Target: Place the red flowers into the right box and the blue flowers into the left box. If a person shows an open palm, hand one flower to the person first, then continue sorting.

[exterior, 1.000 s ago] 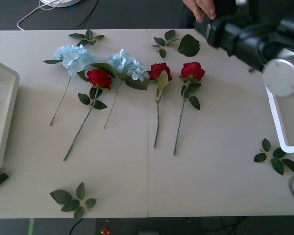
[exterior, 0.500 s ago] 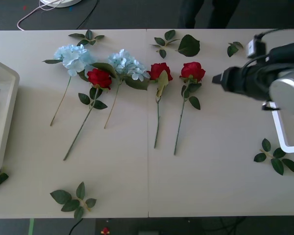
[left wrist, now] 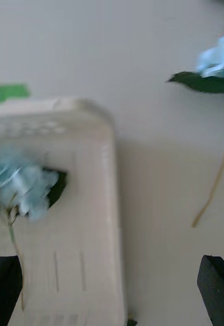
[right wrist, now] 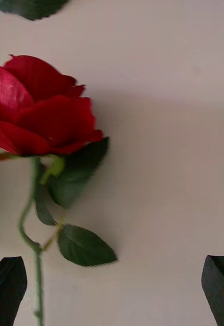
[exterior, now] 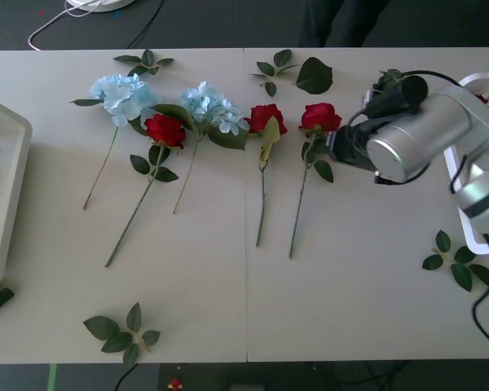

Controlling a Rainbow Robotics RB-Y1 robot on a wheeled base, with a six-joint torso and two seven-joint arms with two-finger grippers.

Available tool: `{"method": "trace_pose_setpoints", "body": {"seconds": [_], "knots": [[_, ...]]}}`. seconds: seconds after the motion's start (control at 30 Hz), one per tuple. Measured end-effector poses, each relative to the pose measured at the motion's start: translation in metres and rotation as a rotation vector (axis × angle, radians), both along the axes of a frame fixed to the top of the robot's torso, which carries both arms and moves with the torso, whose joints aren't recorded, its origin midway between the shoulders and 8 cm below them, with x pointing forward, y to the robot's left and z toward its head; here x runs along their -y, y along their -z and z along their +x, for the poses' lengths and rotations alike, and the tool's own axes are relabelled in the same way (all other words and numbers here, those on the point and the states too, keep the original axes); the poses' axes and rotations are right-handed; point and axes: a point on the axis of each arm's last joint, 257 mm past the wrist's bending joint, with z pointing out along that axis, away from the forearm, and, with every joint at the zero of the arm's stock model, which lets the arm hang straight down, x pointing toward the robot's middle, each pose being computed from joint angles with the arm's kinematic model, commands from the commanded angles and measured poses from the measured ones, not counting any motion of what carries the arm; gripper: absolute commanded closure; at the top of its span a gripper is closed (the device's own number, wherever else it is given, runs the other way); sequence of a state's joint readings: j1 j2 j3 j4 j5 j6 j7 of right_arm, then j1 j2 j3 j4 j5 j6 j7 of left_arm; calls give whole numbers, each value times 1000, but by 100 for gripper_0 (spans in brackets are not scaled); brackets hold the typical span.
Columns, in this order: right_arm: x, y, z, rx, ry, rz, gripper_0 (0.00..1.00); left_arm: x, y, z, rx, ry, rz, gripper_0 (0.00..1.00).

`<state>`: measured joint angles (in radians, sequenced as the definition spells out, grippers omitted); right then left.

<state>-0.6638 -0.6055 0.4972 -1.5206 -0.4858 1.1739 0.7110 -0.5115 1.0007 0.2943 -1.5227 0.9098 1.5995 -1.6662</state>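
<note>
The front camera looks down over the table (exterior: 342,293). The right wrist camera sits close above the rightmost rose (right wrist: 38,109) (exterior: 319,117); the left wrist camera above the left box (left wrist: 66,214) (exterior: 4,187).

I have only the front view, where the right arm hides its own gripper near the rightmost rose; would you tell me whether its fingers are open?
Observer: Yes, the right gripper is open, with the bloom of the rose ahead of it.
Operator: Is the stem between the fingers?
Observer: The stem is inside the gap, but close beside one finger rather than centred.
Operator: And is anything in the left box?
Observer: One blue flower lies in the left box, and the left gripper hovers open above it.
</note>
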Motion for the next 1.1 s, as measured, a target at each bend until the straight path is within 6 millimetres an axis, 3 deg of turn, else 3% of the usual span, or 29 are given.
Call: {"method": "trace_pose_setpoints", "body": {"seconds": [0.2, 0.5, 0.73, 0.77, 0.8, 0.83, 1.1], "knots": [[-17, 14, 19, 12, -6, 1, 0, 39, 8, 17, -51, 100, 76, 0], [-30, 38, 41, 19, 20, 11, 0, 90, 38, 43, -97, 228, 204, 0], [-36, 51, 52, 26, 36, 21, 0, 131, 80, 72, -65, 243, 112, 0], [-36, 51, 53, 30, 37, 19, 30, 138, 88, 75, -68, 242, 96, 0], [-36, 50, 55, 34, 37, 16, 89, 144, 95, 77, -69, 242, 84, 0], [-36, 49, 57, 38, 35, 15, 100, 151, 102, 79, -70, 243, 71, 0], [-38, 50, 57, 41, 27, 4, 100, 195, 148, 95, -66, 238, -27, 0]]}}
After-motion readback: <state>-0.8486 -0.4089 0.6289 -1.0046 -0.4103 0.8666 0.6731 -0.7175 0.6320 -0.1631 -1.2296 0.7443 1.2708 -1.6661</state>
